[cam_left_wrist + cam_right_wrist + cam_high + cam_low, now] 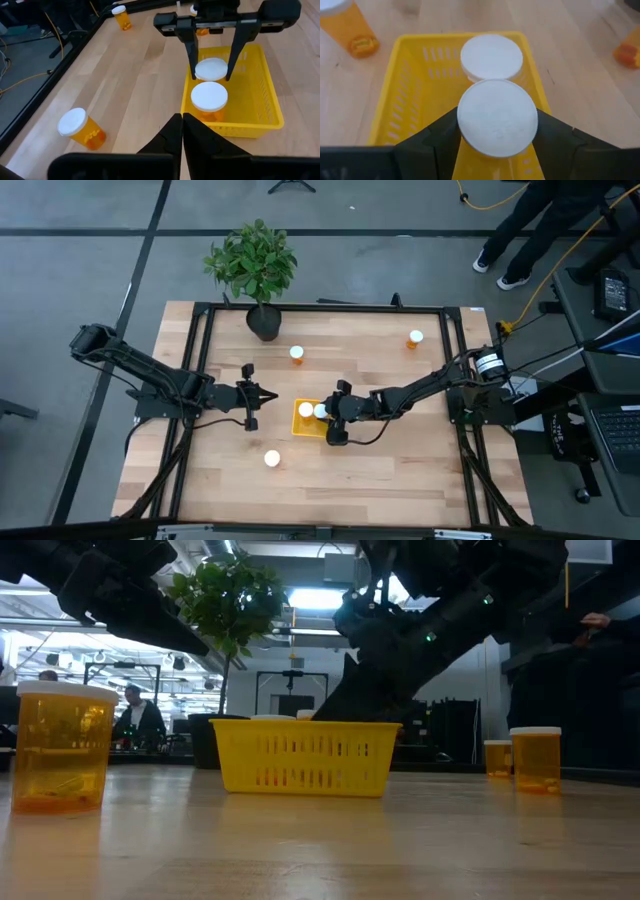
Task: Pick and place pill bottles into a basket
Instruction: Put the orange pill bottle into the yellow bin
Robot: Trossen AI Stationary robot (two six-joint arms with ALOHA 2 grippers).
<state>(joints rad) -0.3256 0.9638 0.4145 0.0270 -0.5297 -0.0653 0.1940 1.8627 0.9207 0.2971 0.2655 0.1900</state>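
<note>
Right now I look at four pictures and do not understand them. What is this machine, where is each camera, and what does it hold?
Two dark robot arms work at a wooden table. One camera looks down from above, one sits at table height, and one rides on each wrist. The right gripper is over the yellow basket, shut on a pill bottle by its white cap. A second bottle already stands in the basket. The left gripper waits, shut, beside the basket. Three more bottles stand on the table, with a potted plant.

no readable text, labels, numbers or signs anywhere
</note>
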